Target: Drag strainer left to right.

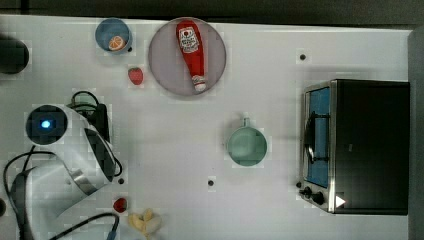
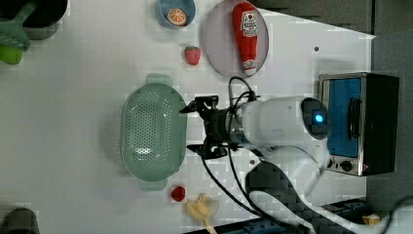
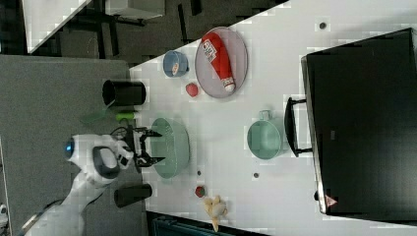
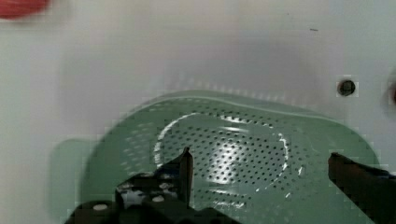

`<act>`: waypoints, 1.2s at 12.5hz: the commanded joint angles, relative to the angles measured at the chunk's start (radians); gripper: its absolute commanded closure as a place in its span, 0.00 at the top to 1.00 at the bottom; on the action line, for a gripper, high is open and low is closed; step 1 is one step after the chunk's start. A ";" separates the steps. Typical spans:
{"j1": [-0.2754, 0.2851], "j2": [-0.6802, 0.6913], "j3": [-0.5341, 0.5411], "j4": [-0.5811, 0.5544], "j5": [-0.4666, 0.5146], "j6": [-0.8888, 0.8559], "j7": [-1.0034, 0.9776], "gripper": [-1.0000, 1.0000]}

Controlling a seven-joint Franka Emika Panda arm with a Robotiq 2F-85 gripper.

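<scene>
Left view shows our gripper (image 2: pixel 195 127) with fingers spread wide above the strainer (image 2: pixel 153 131) resting on the tabletop (image 2: pixel 73 122); we should hook its near rim, then pull steadily.

Arm (image 2: pixel 277 122): glossy white shell, round blue light at wrist. Gripper (image 2: pixel 195 127) was black, two-fingered; black cables looped off the wrist.

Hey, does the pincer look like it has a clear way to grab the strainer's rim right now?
Probably yes. The pincer is open, well above the strainer, with nothing between them in the left view. The strawberry and the small red fruit lie off to either side.
</scene>
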 commanded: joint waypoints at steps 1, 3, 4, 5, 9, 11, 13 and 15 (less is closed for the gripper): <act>0.052 0.077 -0.025 -0.015 0.004 0.112 0.068 1.00; 0.103 0.118 -0.084 -0.014 0.004 0.156 0.069 1.00; 0.133 0.131 -0.119 -0.014 0.004 0.166 0.069 1.00; 0.167 0.143 -0.152 -0.014 0.004 0.174 0.069 1.00; 0.297 0.162 -0.258 -0.010 0.005 0.194 0.097 1.00; 0.331 0.163 -0.310 -0.011 0.005 0.189 0.109 1.00; 0.332 0.163 -0.337 -0.013 0.005 0.190 0.109 1.00; 0.322 0.162 -0.355 -0.016 0.005 0.189 0.106 1.00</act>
